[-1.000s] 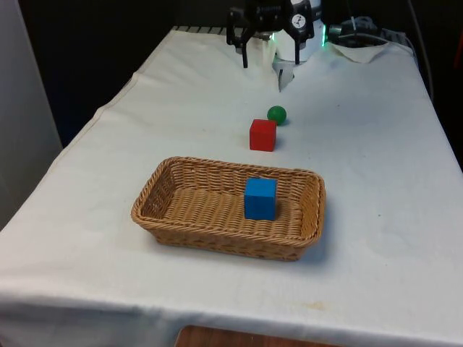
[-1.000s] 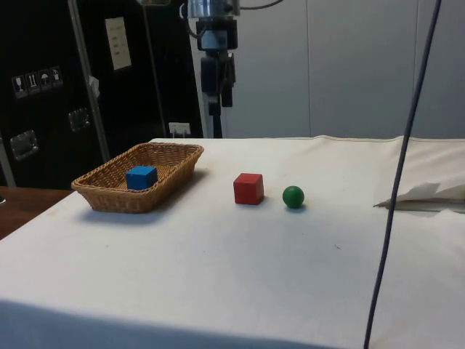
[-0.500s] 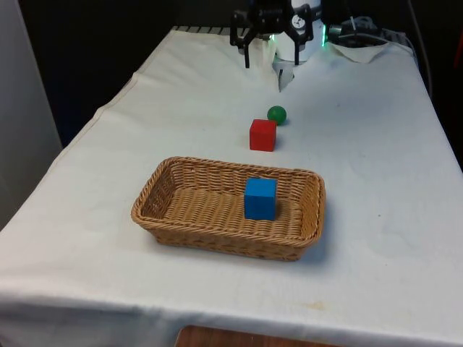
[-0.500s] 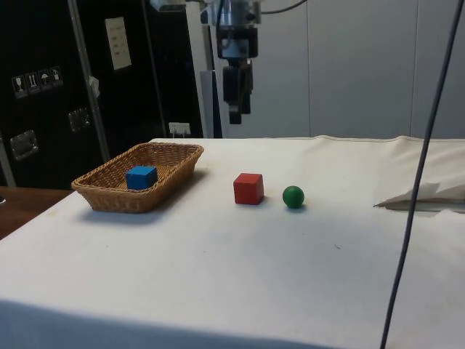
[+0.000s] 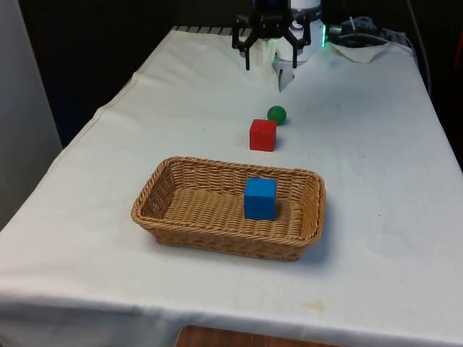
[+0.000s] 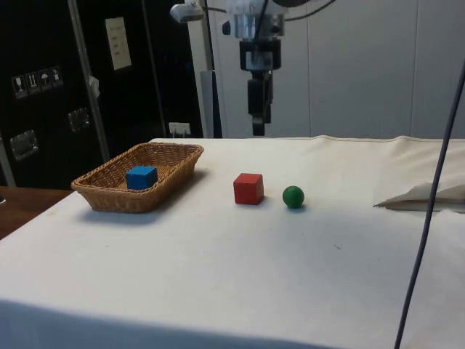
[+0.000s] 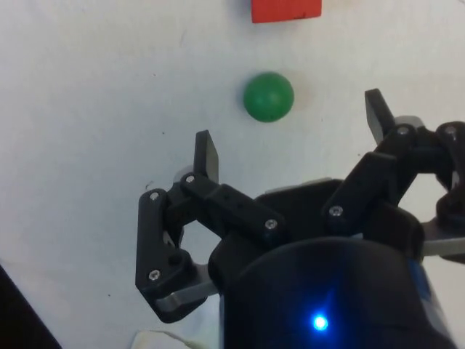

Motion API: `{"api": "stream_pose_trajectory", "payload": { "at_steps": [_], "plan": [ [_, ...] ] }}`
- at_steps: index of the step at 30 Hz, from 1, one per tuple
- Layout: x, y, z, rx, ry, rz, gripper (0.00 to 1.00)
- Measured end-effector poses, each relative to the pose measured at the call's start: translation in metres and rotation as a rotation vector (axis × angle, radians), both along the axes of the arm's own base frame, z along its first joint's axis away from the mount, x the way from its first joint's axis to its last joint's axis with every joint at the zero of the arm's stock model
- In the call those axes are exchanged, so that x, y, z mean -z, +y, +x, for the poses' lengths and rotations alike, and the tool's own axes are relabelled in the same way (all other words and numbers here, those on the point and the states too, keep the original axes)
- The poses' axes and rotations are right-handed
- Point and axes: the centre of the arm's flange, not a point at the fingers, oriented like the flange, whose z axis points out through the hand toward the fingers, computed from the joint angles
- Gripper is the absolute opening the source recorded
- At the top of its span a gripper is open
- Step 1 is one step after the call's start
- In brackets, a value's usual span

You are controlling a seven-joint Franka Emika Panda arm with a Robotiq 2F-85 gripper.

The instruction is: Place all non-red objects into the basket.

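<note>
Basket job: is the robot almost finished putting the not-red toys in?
About halfway. Done: the blue cube sits inside the wicker basket. In hand: nothing; the gripper is open and empty, up in the air with the green ball on the cloth below it. Left: that ball, beside the red cube, must go into the basket. The red cube stays on the table.

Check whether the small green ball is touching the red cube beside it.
Apart. In the side view, white cloth shows between the green ball and the red cube; the wrist view shows the gap too.

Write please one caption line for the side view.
Open gripper hangs above the table; blue cube in the basket; green ball outside.
</note>
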Motion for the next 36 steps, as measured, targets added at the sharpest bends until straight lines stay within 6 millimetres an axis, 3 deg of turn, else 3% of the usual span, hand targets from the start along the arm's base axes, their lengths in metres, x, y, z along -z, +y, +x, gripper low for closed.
{"api": "stream_pose_trajectory", "payload": {
  "at_steps": [24, 36],
  "plan": [
    [0.048, 0.003, -0.060, 0.004, -0.033, 0.023, 1.00],
    [0.070, 0.001, -0.064, 0.031, -0.004, 0.033, 1.00]
  ]
}}
